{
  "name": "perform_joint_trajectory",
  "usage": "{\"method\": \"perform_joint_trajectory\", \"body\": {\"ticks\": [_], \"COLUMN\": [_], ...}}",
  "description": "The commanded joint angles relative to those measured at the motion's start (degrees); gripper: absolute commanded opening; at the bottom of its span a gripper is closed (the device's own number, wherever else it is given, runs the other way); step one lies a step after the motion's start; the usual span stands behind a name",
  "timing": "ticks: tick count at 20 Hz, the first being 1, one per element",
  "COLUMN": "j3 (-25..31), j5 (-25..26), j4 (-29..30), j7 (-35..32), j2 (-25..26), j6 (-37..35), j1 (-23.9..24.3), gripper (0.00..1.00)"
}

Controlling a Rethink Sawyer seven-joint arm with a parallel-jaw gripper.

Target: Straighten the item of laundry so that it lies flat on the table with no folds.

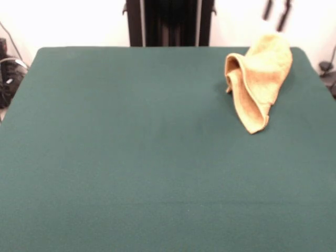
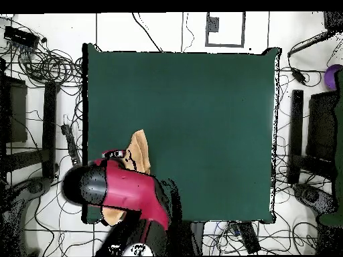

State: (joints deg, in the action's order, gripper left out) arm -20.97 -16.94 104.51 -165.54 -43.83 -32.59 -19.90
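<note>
The item of laundry (image 1: 258, 79) lies bunched at the table's (image 1: 131, 157) two o'clock corner, unstraightened; gripper open and empty above the table; next, spreading a hem.

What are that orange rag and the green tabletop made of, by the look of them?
The orange towel looks like soft terry cotton: a fuzzy, matte nap, a stitched hem along its edge, and limp drooping folds. The table seems covered in plain dark green cloth, matte and smooth, without shine; what lies beneath cannot be seen.
</note>
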Motion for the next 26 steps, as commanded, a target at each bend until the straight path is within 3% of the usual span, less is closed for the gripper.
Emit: {"method": "perform_joint_trajectory", "body": {"ticks": [1,3,5,8,10,12,16,20,22,24,26], "j3": [8.33,9.42,11.19,11.9,8.18,6.06,8.53,10.4,14.26,20.24,23.11], "j5": [7.89,9.08,8.9,7.07,5.95,3.92,2.45,4.77,7.36,9.47,10.93], "j4": [2.19,2.48,4.69,6.96,5.36,4.56,7.19,8.92,10.7,13.44,15.28], "j7": [16.04,14.81,11.13,-1.64,-9.77,-13.56,-10.05,-5.56,-0.35,6.86,10.09], "j2": [-8.2,-8.33,-6.73,-1.91,1.6,3.46,2.74,3.36,2.07,-0.71,-3.21], "j6": [-13.51,-10.73,-2.33,12.47,15.26,15.03,18.63,22.15,22.02,18.36,14.74], "j1": [4.52,5.78,6.42,4.61,0.4,-2.19,-0.8,1.44,5.95,12.33,15.6], "gripper": [1.0,1.0,1.0,1.0,1.0,1.0,1.0,1.0,1.0,1.0,1.0]}}
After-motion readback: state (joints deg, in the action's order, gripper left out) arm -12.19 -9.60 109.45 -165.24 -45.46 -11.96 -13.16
